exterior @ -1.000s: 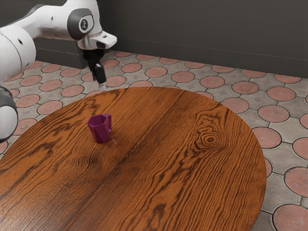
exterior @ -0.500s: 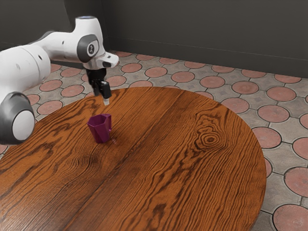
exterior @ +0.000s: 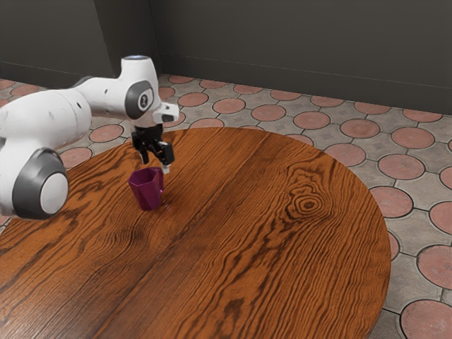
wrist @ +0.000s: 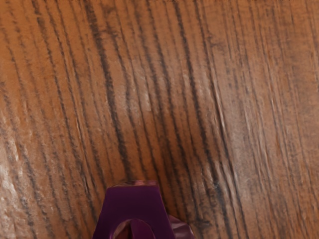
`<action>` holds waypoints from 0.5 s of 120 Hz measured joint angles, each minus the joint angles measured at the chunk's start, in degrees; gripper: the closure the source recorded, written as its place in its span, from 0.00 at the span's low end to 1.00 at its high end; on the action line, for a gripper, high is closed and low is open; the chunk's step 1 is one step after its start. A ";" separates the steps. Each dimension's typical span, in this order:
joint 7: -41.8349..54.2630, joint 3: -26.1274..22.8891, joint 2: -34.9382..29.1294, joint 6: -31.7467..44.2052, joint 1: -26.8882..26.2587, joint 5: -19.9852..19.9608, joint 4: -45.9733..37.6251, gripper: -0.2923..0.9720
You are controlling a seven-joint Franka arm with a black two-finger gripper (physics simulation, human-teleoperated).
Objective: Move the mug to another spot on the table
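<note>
At ext. view's left: white arm (exterior: 70, 120), bent down over round wooden table (exterior: 282, 212). Next along: purple mug (exterior: 146, 189), upright on the wood, toward table's edge on ext. view's left, well apart from the opposite edge. Just above mug's rim, handle side: black gripper (exterior: 161, 164), parted a little, nothing in its grip, seemingly clear of mug. In wrist view: mug (wrist: 132, 214) from above, right under the hand, w/ table grain (wrist: 199, 99) beyond.

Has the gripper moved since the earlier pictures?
Yes. The gripper has come down and slightly toward the exterior view's right, now close above the mug, which stands unmoved.
</note>
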 joint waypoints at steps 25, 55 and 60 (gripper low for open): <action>0.16 0.14 3.72 3.31 0.43 0.06 3.56 0.23; -0.07 0.18 5.77 5.21 0.89 -3.12 3.35 0.23; -0.10 0.25 6.14 5.36 1.05 -3.34 3.35 0.23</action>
